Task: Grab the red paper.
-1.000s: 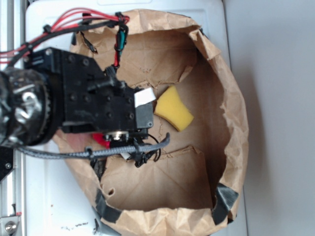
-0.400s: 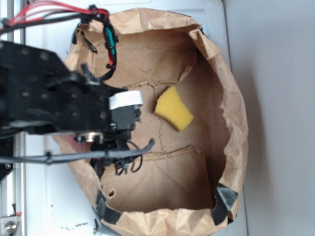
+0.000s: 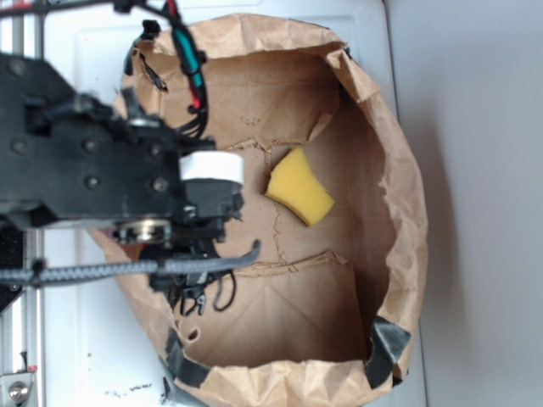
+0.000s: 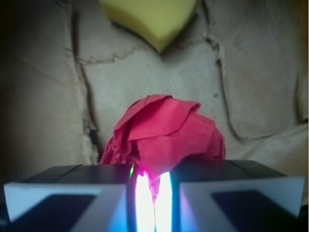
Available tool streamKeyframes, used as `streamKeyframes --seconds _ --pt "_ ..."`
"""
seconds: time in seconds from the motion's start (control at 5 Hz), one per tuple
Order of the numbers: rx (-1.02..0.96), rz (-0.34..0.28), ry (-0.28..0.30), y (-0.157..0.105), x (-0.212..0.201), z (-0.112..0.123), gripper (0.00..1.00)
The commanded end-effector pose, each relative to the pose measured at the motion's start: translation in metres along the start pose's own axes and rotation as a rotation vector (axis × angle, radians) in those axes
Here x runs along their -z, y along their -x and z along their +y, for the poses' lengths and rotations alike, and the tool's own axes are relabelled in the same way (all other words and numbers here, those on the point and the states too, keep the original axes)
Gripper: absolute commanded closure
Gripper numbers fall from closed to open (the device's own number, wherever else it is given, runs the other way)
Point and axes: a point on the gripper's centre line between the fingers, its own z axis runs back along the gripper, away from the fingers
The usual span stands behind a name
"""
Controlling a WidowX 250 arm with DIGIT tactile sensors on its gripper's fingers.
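The red paper (image 4: 166,133), a crumpled bright red wad, fills the middle of the wrist view and is pinched between my two fingers. My gripper (image 4: 153,193) is shut on its near edge, with only a thin bright slit left between the jaws. In the exterior view the black arm and gripper (image 3: 204,182) hang over the left part of the brown paper bag (image 3: 399,170) and hide the red paper completely.
A yellow wedge-shaped sponge (image 3: 299,187) lies on the bag floor just right of the gripper; it also shows at the top of the wrist view (image 4: 149,19). The bag's raised crumpled walls ring the floor. Black tape (image 3: 386,343) holds the bag's lower corners.
The arm has risen toward the exterior camera and shifted left. The sliver of red visible under it a second ago is now hidden. The sponge has not moved.
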Motion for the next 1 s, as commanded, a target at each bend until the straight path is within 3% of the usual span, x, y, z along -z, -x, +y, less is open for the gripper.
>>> streamKeyframes --seconds 0.0,0.6,0.8 --pt "0.019 -0.061 0.043 -0.022 -0.048 0.000 1.00" --pt "-0.004 -0.114 0.088 -0.043 -0.069 -0.019 1.00" --pt "-0.005 -0.140 0.062 -0.044 -0.063 -0.027 1.00"
